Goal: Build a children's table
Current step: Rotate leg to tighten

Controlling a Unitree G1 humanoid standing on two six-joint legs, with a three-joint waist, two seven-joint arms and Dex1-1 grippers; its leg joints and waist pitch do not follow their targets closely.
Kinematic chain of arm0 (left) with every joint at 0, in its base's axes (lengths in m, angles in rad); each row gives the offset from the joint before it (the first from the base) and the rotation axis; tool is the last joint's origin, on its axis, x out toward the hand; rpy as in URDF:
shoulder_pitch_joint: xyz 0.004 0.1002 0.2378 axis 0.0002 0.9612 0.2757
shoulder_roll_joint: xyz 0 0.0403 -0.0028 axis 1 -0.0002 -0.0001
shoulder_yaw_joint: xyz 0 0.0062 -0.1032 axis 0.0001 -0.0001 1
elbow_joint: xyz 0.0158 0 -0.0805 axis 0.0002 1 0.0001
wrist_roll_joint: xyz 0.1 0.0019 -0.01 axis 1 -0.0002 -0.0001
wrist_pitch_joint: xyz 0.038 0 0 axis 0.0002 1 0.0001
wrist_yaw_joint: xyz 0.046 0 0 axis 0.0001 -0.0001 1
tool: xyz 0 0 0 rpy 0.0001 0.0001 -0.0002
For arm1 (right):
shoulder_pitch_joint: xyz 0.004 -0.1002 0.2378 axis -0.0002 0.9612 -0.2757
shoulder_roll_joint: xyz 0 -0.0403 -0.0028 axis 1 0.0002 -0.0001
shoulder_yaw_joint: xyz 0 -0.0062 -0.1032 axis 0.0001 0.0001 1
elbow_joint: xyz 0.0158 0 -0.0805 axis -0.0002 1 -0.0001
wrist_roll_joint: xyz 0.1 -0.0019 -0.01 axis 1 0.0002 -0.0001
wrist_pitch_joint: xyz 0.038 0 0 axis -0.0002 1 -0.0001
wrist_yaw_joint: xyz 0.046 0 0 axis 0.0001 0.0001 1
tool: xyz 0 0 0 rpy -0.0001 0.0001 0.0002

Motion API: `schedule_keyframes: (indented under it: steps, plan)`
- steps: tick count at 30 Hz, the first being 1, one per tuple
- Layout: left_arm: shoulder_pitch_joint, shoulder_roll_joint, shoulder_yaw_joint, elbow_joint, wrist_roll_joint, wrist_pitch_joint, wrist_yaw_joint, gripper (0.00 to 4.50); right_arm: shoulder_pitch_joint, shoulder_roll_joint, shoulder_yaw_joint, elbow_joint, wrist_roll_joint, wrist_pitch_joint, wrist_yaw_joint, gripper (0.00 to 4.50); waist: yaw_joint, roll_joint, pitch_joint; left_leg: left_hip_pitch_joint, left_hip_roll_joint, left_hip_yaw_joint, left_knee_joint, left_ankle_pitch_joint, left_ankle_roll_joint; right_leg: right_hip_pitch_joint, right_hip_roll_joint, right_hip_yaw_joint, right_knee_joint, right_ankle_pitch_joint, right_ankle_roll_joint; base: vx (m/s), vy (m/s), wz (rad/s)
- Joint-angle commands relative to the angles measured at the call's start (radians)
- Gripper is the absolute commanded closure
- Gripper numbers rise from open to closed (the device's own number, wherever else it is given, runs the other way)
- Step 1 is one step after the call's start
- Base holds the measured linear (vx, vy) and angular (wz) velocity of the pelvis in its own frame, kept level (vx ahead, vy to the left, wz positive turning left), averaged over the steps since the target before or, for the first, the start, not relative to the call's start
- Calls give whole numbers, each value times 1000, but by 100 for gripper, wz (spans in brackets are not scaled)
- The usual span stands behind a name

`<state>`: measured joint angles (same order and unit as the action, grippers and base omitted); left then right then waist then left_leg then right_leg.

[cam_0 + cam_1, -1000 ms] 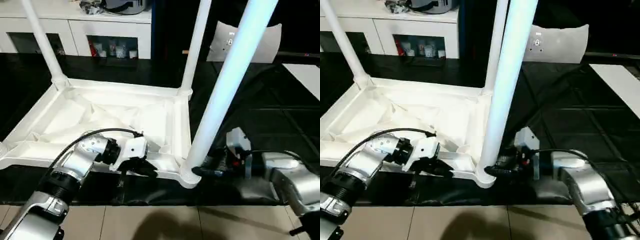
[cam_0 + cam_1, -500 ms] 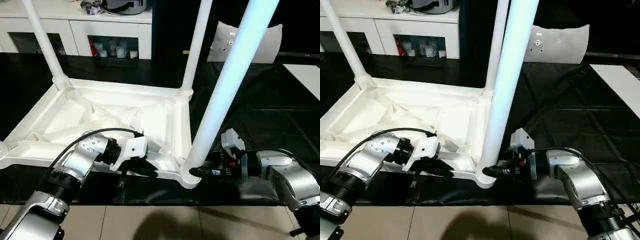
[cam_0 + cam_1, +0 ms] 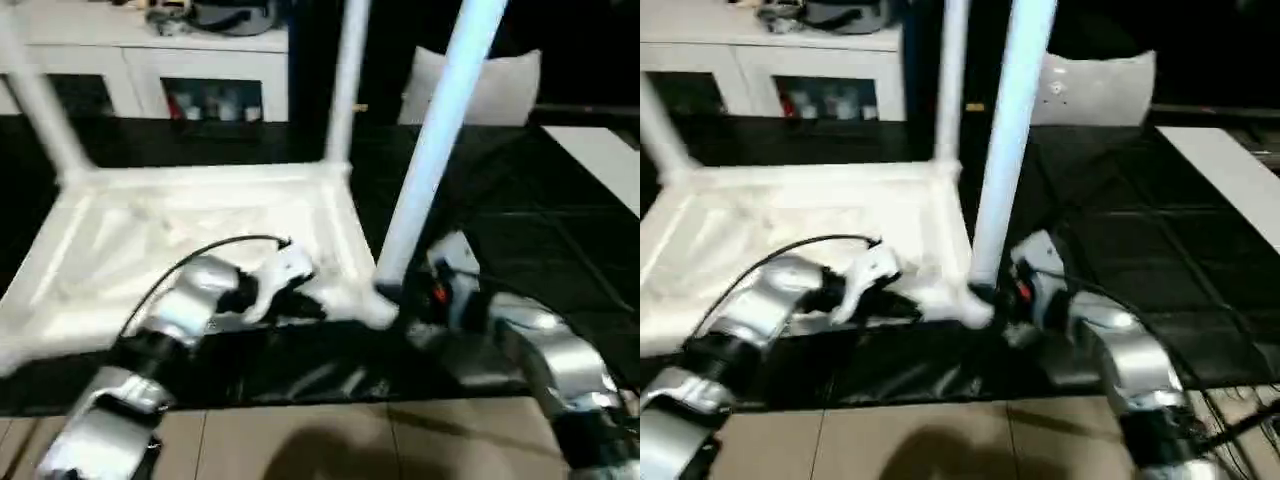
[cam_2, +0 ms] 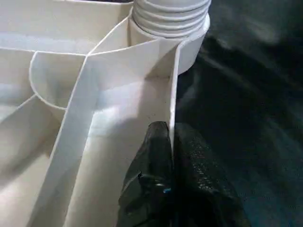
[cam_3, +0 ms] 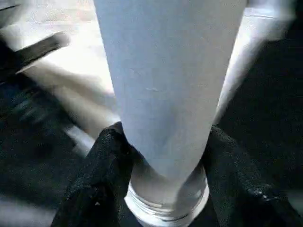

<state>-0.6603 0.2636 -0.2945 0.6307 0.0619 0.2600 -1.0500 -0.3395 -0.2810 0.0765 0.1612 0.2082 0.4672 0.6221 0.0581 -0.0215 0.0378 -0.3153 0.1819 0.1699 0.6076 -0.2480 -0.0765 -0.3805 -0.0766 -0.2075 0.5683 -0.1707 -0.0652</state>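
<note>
At the lower edge of the head views the two silver forearms reach in from the bottom corners. The left gripper (image 4: 170, 161) is pinched tight on the near rim of the upturned table top (image 3: 180, 225), one black finger on each side of the thin wall, just short of the near right corner socket (image 4: 170, 28). The right gripper (image 5: 163, 165) clasps the base of the near leg (image 3: 440, 130), a finger on either side of the tube just above the threaded end, close to that socket. This leg rises tilted toward the upper right of the frame. The top lies ribbed side up on a black mat (image 3: 520, 220), centre left. Farther back two more legs (image 3: 345, 80) stand in the rear corners, with white cabinets (image 3: 150, 70) along the upper left
</note>
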Motion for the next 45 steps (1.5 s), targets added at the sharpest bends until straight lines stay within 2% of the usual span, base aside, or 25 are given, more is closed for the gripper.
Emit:
schedule_keyframes:
  steps: [1, 4, 5, 6, 7, 8, 9, 10, 11, 12, 13, 14, 17, 18, 21, 22, 23, 24, 26, 28, 34, 36, 37, 39, 45]
  plan:
    - [-66, -79, 33, -7, -25, 2, 136, 450, -13, 85, 82, 29, -10, 43, -74, 255, 3, -1, -59, -14, 54, -29, -65, -83, 32, 60, -105, 71, -110, -428, 80, 0, 0, 0]
    - [-91, -124, 66, 18, -19, 22, 231, 450, -52, 162, 39, 75, -46, 37, -224, 255, 3, 3, -63, -16, 61, -31, -67, -40, 42, 60, -111, 82, -93, -356, 46, 0, 0, 0]
    - [-96, -137, 72, 17, -15, 22, 254, 450, -63, 181, 26, 88, -56, 23, -255, 255, 2, 4, -67, -17, 66, -33, -67, -10, 43, 59, -113, 88, -82, -307, 21, 0, 0, 0]
    - [-97, -141, 67, 13, -6, 14, 261, 450, -65, 181, 30, 91, -61, 0, -248, 221, 3, 2, -69, -17, 67, -33, -66, 3, 45, 59, -114, 91, -76, -282, 10, 0, 0, 0]
    - [-94, -140, 57, 7, 1, 11, 258, 450, -61, 175, 39, 86, -72, -19, -241, 200, 5, 1, -71, -24, 67, -32, -63, 36, 58, 65, -117, 96, -63, -219, -14, 0, 0, 0]
    - [-93, -139, 51, 3, 6, 9, 256, 450, -59, 169, 45, 82, -79, -31, -238, 186, 9, 2, -75, -23, 67, -32, -61, 63, 69, 66, -117, 99, -55, -174, -26, 0, 0, 0]
    - [-88, -136, 45, -3, 9, 6, 248, 450, -52, 167, 45, 75, -77, -41, -231, 183, 11, 0, -78, -29, 70, -34, -54, 138, 102, 65, -118, 105, -30, -42, -67, 0, 0, 0]
    - [-81, -131, 38, -9, 11, 2, 237, 450, -44, 173, 25, 65, -62, -49, -232, 176, 12, 1, -78, -29, 69, -33, -52, 150, 114, 63, -119, 107, -26, -13, -78, 0, 0, 0]
    - [-76, -128, 34, -13, 12, -2, 229, 450, -38, 178, 9, 59, -51, -54, -231, 167, 13, -1, -82, -35, 68, -32, -48, 176, 136, 68, -121, 107, -15, 41, -94, 0, 0, 0]
    - [-73, -124, 29, -14, 16, -6, 225, 450, -35, 178, 4, 53, -47, -60, -224, 158, 15, 2, -83, -34, 67, -32, -46, 186, 145, 66, -121, 108, -12, 63, -102, 0, 0, 0]
    - [-67, -112, 21, -14, 23, -12, 217, 450, -23, 156, 12, 40, -48, -71, -191, 149, 15, 0, -79, -37, 66, -31, -46, 182, 164, 64, -119, 106, -14, 70, -107, 0, 0, 0]
    - [-62, -102, 14, -14, 29, -21, 207, 450, -13, 136, 21, 30, -49, -81, -160, 144, 18, 1, -75, -36, 63, -27, -47, 145, 168, 64, -117, 104, -23, 22, -97, 0, 0, 0]
    - [-50, -77, 3, -12, 35, -46, 177, 450, 13, 81, 27, 1, -29, -95, -59, 134, 27, 1, -69, -36, 60, -23, -52, 66, 140, 68, -111, 99, -45, -130, -34, 0, 0, 0]
    - [-43, -61, -2, -14, 35, -59, 152, 450, 24, 44, 30, -16, -18, -103, 2, 103, 28, 1, -69, -36, 59, -24, -53, 59, 135, 69, -109, 98, -48, -149, -20, 0, 0, 0]
    - [-30, -30, -18, -20, 36, -94, 95, 450, 39, -23, 31, -36, 1, -117, 100, 92, 25, 0, -65, -37, 54, -24, -55, 6, 116, 68, -101, 90, -65, -231, 47, 0, 0, 0]
    - [-24, -12, -30, -24, 33, -115, 53, 450, 43, -63, 33, -39, 7, -132, 157, 92, 24, -4, -66, -38, 53, -23, -55, 0, 112, 68, -99, 89, -67, -245, 57, 0, 0, 0]
    - [-17, 2, -41, -26, 29, -147, 14, 450, 45, -90, 35, -40, 11, -143, 197, 76, 25, -3, -65, -38, 47, -21, -53, -12, 108, 68, -96, 89, -71, -266, 76, 0, 0, 0]
    - [-10, 18, -53, -30, 25, -165, -26, 450, 47, -115, 34, -38, 16, -156, 236, 62, 27, -3, -65, -37, 48, -22, -54, -13, 109, 68, -95, 89, -71, -270, 87, 0, 0, 0]
    - [0, 46, -72, -33, 18, -222, -95, 450, 46, -157, 30, -27, 19, -187, 301, 52, 31, -3, -66, -36, 53, -24, -54, -9, 113, 63, -95, 88, -69, -260, 89, 0, 0, 0]
    - [8, 69, -86, -42, 8, -226, -159, 450, 40, -186, 29, -13, 20, -212, 352, 45, 35, -3, -67, -35, 57, -25, -55, 2, 110, 63, -97, 89, -64, -243, 80, 0, 0, 0]
    - [13, 130, -126, -45, 8, -309, -290, 450, 20, -252, 44, 18, 83, -234, 552, 45, 55, 0, -70, -28, 75, -28, -56, 39, 126, 57, -107, 96, -47, -179, 4, 0, 0, 0]
    - [15, 138, -133, -51, 5, -319, -316, 450, 14, -259, 52, 27, 93, -235, 585, 45, 62, -2, -69, -27, 74, -24, -55, 43, 122, 58, -110, 97, -46, -174, -18, 0, 0, 0]
    - [16, 141, -134, -53, 4, -322, -322, 450, 12, -261, 55, 30, 95, -238, 595, 72, 62, -2, -69, -27, 74, -24, -55, 43, 122, 58, -110, 97, -46, -174, -18, 0, 0, 0]
    - [17, 154, -147, -62, 6, -345, -363, 450, -1, -272, 73, 51, 100, -254, 659, 72, 71, -1, -69, -28, 73, -23, -56, 40, 114, 60, -110, 97, -49, -196, -15, 0, 0, 0]
    - [18, 163, -154, -73, 2, -362, -398, 450, -21, -279, 101, 80, 97, -257, 734, 119, 82, -1, -68, -25, 73, -22, -57, 26, 95, 58, -107, 94, -55, -239, 7, 0, 0, 0]
